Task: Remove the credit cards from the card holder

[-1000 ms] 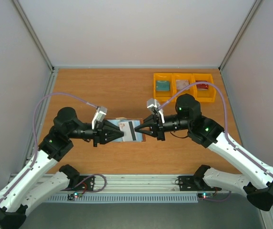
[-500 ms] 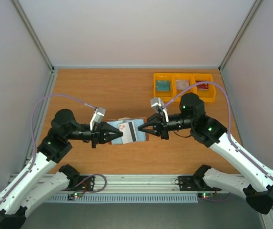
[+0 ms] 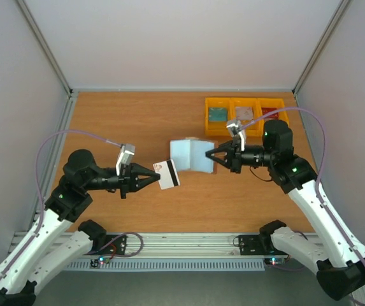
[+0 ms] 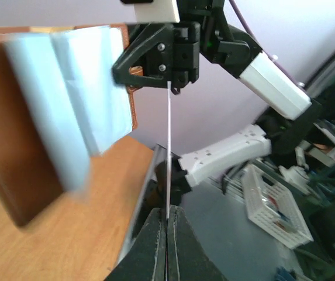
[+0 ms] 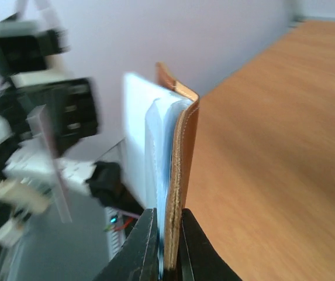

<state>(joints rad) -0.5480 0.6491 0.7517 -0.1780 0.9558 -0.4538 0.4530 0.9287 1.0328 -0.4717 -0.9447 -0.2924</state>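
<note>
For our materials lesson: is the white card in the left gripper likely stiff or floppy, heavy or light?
Probably stiff: the card shows edge-on as a straight line, pinched at one end by the left gripper. Likely light and slippery, being so thin.

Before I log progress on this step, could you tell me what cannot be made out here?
- Whether cards remain in the card holder: blurred in the left wrist view, edge-on in the right wrist view, small from above.
- Print on the card: too small from above, edge-on in the left wrist view.
- Contents of the yellow bins: too small, partly covered by the right arm.
</note>
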